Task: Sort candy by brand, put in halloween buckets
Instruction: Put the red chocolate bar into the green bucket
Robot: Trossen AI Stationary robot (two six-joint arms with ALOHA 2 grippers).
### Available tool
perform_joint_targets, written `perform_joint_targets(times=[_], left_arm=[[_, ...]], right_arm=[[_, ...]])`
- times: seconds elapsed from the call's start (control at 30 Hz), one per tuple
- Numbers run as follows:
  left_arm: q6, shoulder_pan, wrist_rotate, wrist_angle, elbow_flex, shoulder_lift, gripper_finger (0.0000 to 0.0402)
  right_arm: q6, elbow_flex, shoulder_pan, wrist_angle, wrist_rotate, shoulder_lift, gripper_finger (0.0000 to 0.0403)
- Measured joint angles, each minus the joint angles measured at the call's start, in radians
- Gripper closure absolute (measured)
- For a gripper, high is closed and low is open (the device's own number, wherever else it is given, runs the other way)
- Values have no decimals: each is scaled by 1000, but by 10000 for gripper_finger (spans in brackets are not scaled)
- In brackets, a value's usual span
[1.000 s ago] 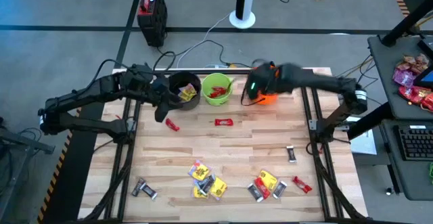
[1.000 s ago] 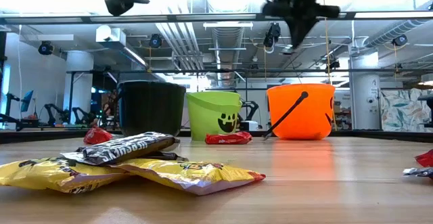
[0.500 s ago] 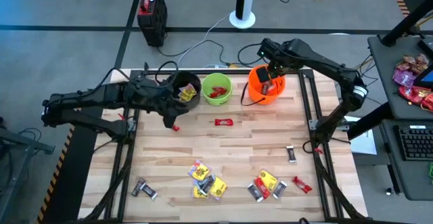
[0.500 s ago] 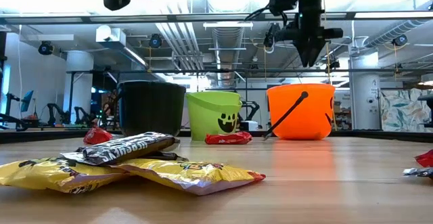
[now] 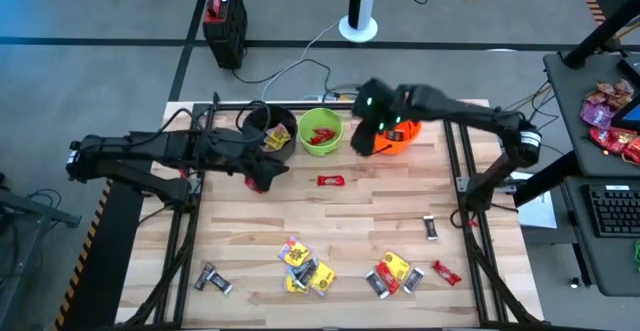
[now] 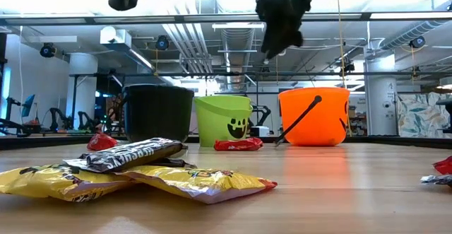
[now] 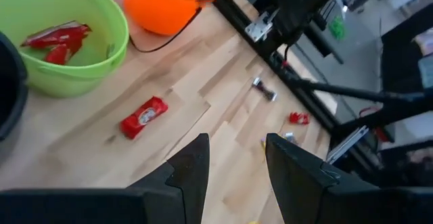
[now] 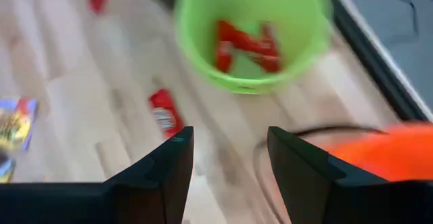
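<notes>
Three halloween buckets stand along the far edge: black, lime green holding red bars, orange. A red bar lies on the table in front of the green one. More candy lies near the front edge: yellow packets, a mixed heap, and a silver bar. My left gripper hovers open in front of the black bucket, its fingers with nothing between them. My right gripper hangs open above the gap between the green and orange buckets, also holding nothing.
A dark bar and a red packet lie at the right. Another red packet lies in front of the black bucket. The orange bucket's thin black handle hangs down to the table. Bare wood runs across the middle.
My right gripper has swung from over the orange bucket toward the table's left and tipped up, ending above the gap beside the green bucket. My left gripper has moved from the black bucket's front toward the table's right, rolling as it went.
</notes>
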Motion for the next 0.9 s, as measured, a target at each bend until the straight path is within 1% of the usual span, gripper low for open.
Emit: perform_joint_targets(times=[0.07,0.17,0.23,0.3,0.33,0.43,0.47,0.57,0.67,0.9], left_arm=[[-24,-19,-27,18,0,7,272],[-38,-41,-59,66,0,17,272],[-40,-48,-77,112,0,20,272],[-38,-50,-89,158,0,23,272],[-35,-50,-99,186,0,24,272],[-9,-50,-131,248,0,30,272],[3,-50,-143,268,0,33,272],[39,-49,-191,305,0,43,272],[50,-48,-222,321,0,52,272],[44,-47,-237,336,0,79,272]], right_arm=[[-21,-54,64,60,2,0,220],[-44,-171,158,167,-1,0,220],[-66,-269,207,276,-22,0,220],[-89,-377,249,406,-15,0,220],[-97,-429,263,481,11,0,220],[-89,-550,282,682,140,14,220],[-85,-573,280,720,150,21,220],[-99,-599,267,807,146,62,220],[-117,-589,265,850,151,123,220],[-117,-506,253,848,161,297,220]])
